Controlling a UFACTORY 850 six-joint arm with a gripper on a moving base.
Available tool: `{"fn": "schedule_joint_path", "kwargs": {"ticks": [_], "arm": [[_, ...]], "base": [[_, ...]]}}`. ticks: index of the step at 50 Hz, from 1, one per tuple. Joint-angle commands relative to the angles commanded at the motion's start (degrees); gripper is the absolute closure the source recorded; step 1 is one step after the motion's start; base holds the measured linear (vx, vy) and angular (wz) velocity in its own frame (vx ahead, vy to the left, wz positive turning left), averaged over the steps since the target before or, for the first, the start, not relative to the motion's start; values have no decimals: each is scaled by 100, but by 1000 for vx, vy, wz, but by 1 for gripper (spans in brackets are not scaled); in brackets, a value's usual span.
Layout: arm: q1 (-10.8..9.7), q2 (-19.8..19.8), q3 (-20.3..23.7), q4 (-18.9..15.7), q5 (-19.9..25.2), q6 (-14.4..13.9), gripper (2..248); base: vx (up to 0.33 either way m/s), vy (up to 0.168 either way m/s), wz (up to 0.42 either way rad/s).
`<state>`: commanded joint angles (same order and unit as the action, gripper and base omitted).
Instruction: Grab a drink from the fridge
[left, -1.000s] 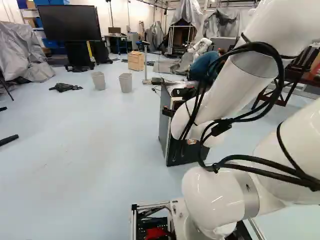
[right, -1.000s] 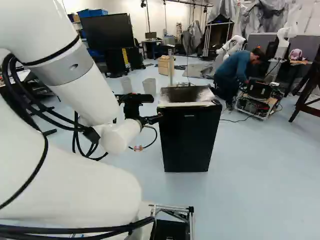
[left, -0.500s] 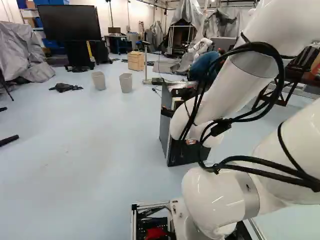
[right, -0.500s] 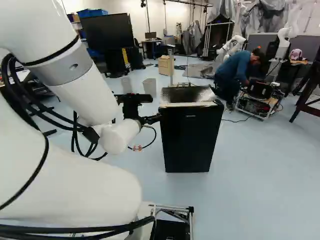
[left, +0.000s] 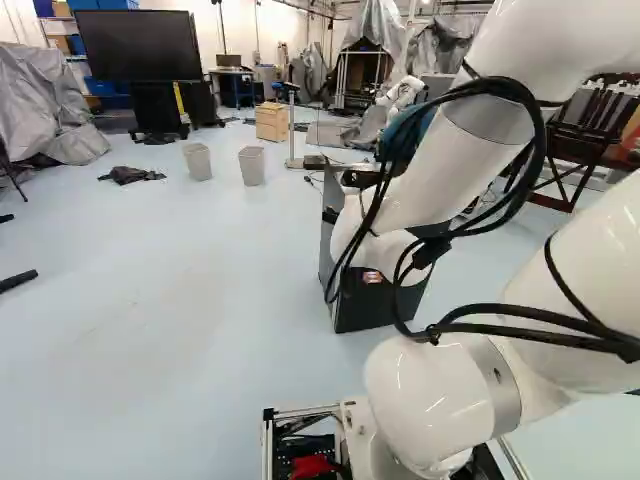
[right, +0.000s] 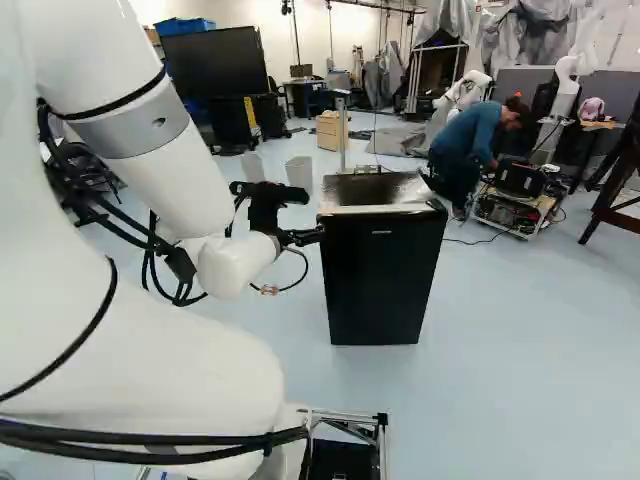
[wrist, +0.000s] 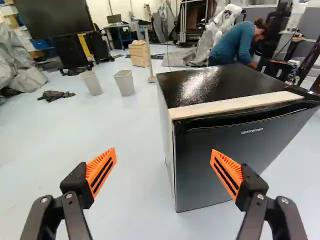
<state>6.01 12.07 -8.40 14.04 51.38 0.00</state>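
black screen (left: 140, 45) | two pale bins (left: 251, 168) | wooden box (left: 271, 123) | dark bundle (left: 126, 175)

Black fridge (wrist: 225, 155), glossy top, pale strip along front edge; door shut; upright on pale floor (wrist: 125, 190).

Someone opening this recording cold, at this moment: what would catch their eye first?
Probably the bulky white arm, filling much of the right base view's left side, with black cables looping along it. Next, the black fridge, just right of the middle in that view. In the wrist view, the bright orange pads of the open gripper stand out, well apart.
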Motion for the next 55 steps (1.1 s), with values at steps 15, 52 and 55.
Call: {"fn": "schedule_joint_path", "kwargs": {"ticks": [15,52,55], "arm": [[318,-402,-289,904,292,0,3],[994,-1829,-1104,3070,1155,0,3],[1055,-1917,-1144,3210,1233,0,3]], "base": [[0,0,0],[0,0,0],[0,0,0]]}}
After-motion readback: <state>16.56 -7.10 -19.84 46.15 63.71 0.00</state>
